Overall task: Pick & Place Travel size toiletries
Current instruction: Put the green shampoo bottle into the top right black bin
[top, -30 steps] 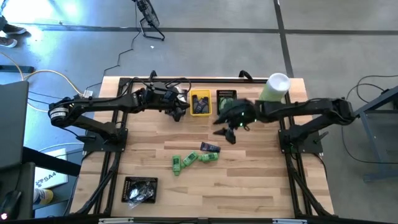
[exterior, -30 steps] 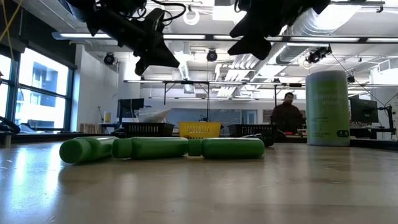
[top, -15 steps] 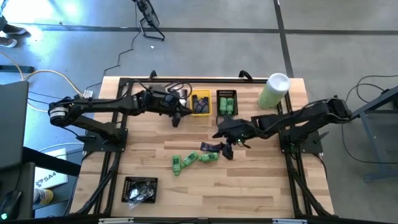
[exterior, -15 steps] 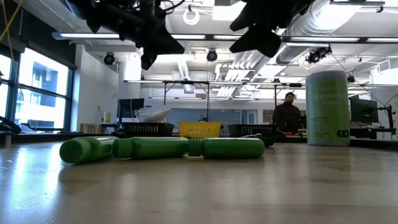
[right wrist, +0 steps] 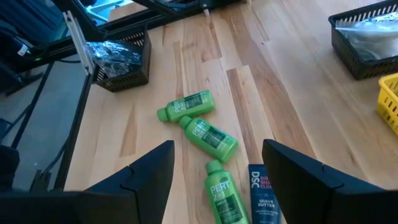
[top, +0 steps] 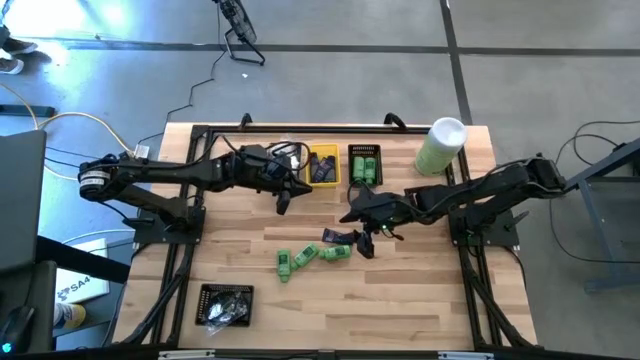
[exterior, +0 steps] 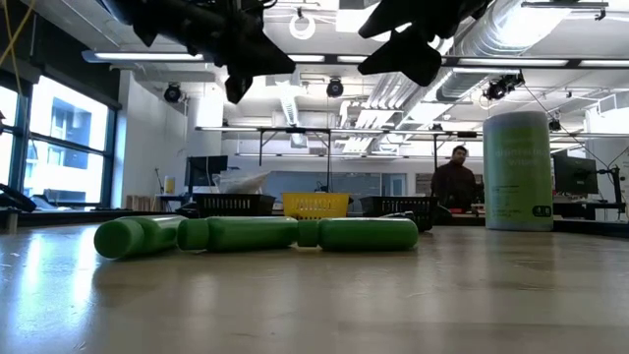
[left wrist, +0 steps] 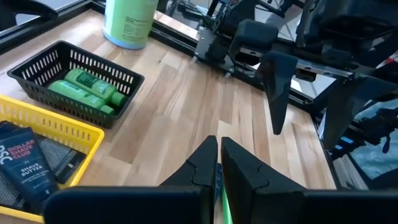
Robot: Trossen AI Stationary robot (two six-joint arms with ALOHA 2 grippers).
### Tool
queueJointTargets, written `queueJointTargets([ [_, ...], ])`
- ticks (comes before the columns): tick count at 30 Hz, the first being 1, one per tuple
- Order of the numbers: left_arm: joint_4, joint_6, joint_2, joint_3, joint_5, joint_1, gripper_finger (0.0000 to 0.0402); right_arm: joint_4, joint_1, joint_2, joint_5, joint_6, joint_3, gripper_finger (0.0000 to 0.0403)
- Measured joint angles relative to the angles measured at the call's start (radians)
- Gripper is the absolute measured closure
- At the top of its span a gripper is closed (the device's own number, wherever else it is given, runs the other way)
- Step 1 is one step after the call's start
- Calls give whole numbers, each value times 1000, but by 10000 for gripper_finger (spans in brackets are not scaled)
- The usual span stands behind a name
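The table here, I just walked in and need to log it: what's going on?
Two robot arms are sorting travel toiletries into bins. The right gripper, open, hovers over the three green bottles and a blue tube loose on the table. The left gripper, shut and empty, is near the yellow bin of tubes. The black bin holds green bottles.

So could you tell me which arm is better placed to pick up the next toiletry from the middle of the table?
The right. Its open gripper hovers beside the dark tube and green bottles, while the left gripper, shut, is by the yellow bin.
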Motion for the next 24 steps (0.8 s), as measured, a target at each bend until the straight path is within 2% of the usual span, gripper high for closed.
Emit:
queueJointTargets([
  [13,-36,-57,0,0,-65,2,383,0,0,0,-3,-4,0,167],
  [19,2,98,-56,-1,-116,-69,383,5,1,0,-4,-3,0,167],
  [24,-96,212,-198,0,-247,-135,383,74,30,8,-5,-24,-1,167],
])
